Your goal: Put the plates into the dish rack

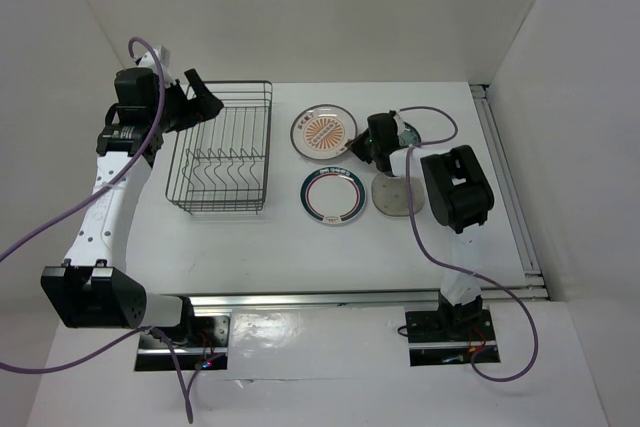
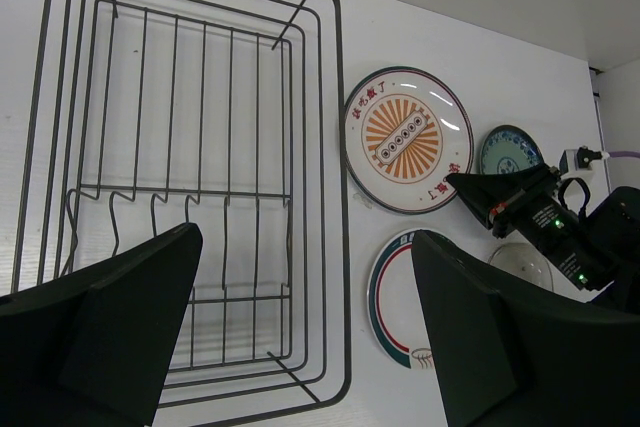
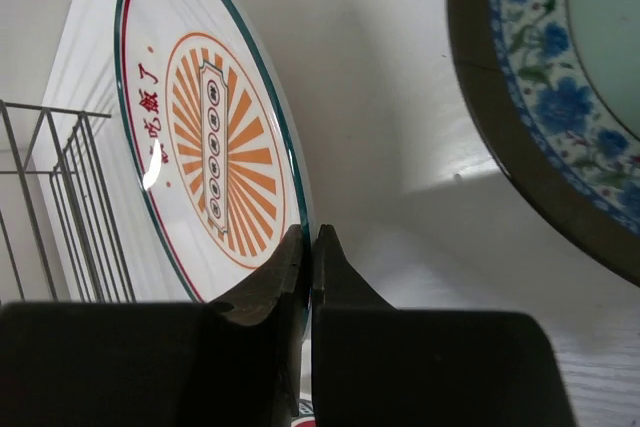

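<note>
A white table (image 1: 260,247) stands in a white-walled booth. From above, the teal plate (image 2: 510,150) is mostly covered by the right gripper (image 3: 310,237). In the right wrist view it is cut off at the frame's edge, to the right of the fingers (image 3: 265,292). The grey plate (image 1: 392,195) is faint and see-through, and partly hidden behind the right arm in the left wrist view.

The right fingers are clamped on the near rim of the sunburst plate (image 3: 210,157), which is white with orange rays, red characters and a thin green edge. It extends up and left from the fingertips. Whether that rim is lifted off the table cannot be told.

The left gripper (image 2: 305,237) hangs spread wide with nothing between its fingers. The rack (image 2: 200,197), a dark wire basket with one row of prongs across its bottom, lies below and beyond them.

There are four plates and one rack. All four plates are outside it, on the right-hand fingertip's side. The rimmed plate (image 2: 395,297), white with a green-and-red edge, is just beside that fingertip.
</note>
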`<state>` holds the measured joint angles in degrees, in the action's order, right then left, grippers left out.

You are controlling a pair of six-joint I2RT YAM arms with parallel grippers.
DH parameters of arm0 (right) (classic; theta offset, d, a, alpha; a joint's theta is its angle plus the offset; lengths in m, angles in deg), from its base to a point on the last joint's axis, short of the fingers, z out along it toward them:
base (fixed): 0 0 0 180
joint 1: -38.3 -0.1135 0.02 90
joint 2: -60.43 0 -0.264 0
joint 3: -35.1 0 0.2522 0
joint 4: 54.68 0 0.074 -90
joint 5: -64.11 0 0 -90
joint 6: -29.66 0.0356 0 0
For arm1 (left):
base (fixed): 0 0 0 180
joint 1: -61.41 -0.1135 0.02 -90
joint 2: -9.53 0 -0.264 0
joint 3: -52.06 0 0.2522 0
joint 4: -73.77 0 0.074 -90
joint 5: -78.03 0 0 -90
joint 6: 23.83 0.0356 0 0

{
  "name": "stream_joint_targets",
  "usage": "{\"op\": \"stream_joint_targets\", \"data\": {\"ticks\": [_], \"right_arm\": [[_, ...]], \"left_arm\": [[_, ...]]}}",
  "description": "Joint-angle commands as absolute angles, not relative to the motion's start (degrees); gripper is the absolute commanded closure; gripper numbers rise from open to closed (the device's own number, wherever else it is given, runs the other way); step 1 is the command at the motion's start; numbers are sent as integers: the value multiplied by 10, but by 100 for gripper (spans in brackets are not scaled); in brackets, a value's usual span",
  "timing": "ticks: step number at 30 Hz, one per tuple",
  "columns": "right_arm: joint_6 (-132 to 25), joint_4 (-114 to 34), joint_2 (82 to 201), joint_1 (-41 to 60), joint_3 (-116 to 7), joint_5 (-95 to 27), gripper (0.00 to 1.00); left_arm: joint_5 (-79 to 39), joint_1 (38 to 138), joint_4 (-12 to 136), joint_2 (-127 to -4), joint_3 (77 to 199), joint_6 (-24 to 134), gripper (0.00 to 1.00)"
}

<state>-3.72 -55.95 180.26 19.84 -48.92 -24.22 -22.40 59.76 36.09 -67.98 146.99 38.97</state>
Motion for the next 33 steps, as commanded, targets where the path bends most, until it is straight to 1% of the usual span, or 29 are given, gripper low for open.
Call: {"op": "stream_joint_targets", "data": {"ticks": [1, 8, 14, 17, 23, 26, 27, 28, 29, 31, 33], "right_arm": [[-62, -520, 1819, 192, -500, -229, 100], [-63, -571, 1778, 192, -479, -228, 100], [-57, -652, 1695, 212, -434, -221, 100], [-62, -700, 1664, 229, -421, -244, 100], [-73, -776, 1627, 262, -416, -322, 100], [-92, -747, 1621, 268, -440, -378, 100], [-100, -747, 1621, 268, -458, -405, 100], [-105, -755, 1621, 268, -458, -468, 100], [-111, -769, 1626, 268, -465, -503, 100], [-122, -777, 1626, 254, -465, -570, 100], [-165, -761, 1608, 239, -465, -578, 100]], "left_arm": [[-235, 595, 389, -674, 1468, 388, 0], [-235, 595, 389, -679, 1468, 383, 0], [-249, 595, 389, -684, 1462, 383, 0], [-263, 595, 394, -690, 1462, 378, 0], [-288, 595, 416, -695, 1446, 378, 0], [-316, 595, 433, -695, 1439, 378, 0], [-341, 595, 440, -700, 1439, 373, 0], [-360, 595, 459, -700, 1431, 373, 0], [-381, 595, 469, -707, 1424, 367, 0], [-453, 595, 503, -715, 1416, 360, 0], [-509, 595, 524, -726, 1411, 345, 0]]}}
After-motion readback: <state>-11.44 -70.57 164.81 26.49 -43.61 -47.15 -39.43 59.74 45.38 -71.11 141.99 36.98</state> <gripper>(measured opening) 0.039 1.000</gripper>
